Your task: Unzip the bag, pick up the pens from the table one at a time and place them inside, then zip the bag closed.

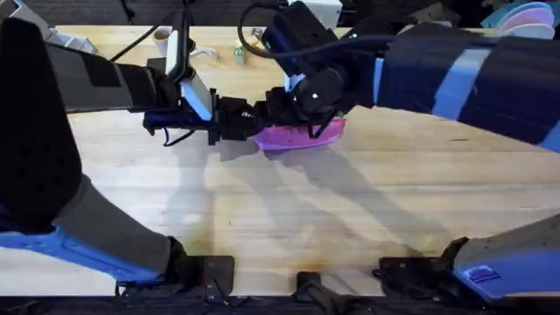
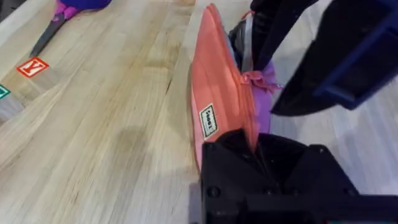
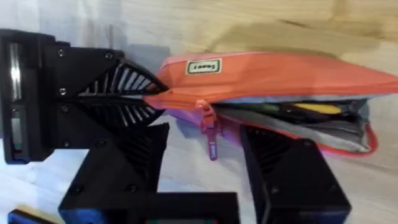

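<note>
The left gripper [image 3: 146, 96] is clamped on one end of the bag [image 1: 302, 134]. The right gripper [image 3: 205, 168], jaws apart, straddles the zipper pull [image 3: 209, 127]. The partly unzipped bag lies mid-counter [image 1: 367, 210], toward the far edge.

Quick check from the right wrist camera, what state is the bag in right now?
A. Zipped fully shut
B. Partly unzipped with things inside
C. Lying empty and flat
B: the bag gapes open along its zipper, with the pull near the left gripper end, and pens lie inside.
</note>
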Controlling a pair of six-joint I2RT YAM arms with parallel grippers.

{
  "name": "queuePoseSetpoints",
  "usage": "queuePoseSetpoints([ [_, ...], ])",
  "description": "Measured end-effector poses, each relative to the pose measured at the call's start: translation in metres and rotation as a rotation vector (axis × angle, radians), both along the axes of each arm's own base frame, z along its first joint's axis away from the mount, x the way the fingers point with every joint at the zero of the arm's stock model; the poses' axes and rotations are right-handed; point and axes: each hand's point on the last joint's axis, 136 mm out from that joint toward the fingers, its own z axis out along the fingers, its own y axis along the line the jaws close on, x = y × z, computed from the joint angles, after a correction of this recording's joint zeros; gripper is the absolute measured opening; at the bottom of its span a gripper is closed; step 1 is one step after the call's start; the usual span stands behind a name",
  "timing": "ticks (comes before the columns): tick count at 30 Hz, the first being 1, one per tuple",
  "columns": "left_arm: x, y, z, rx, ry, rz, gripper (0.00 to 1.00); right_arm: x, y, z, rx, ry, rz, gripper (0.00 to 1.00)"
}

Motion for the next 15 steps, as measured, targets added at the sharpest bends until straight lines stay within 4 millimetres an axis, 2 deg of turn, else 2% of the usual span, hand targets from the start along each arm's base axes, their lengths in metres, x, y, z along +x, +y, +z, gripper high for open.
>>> queuePoseSetpoints([
  [3,0.0,0.0,0.0,0.0,0.0,0.0,0.044,0.002,-0.002,-0.002,-0.012,-0.005,-0.006,0.605],
  [5,0.0,0.0,0.0,0.0,0.0,0.0,0.044,0.003,-0.003,-0.014,-0.042,0.01,-0.01,0.454],
  [10,0.0,0.0,0.0,0.0,0.0,0.0,0.044,0.003,-0.004,-0.018,-0.054,0.014,-0.01,0.274],
  [15,0.0,0.0,0.0,0.0,0.0,0.0,0.044,0.003,-0.004,-0.018,-0.054,0.014,-0.009,0.23],
])
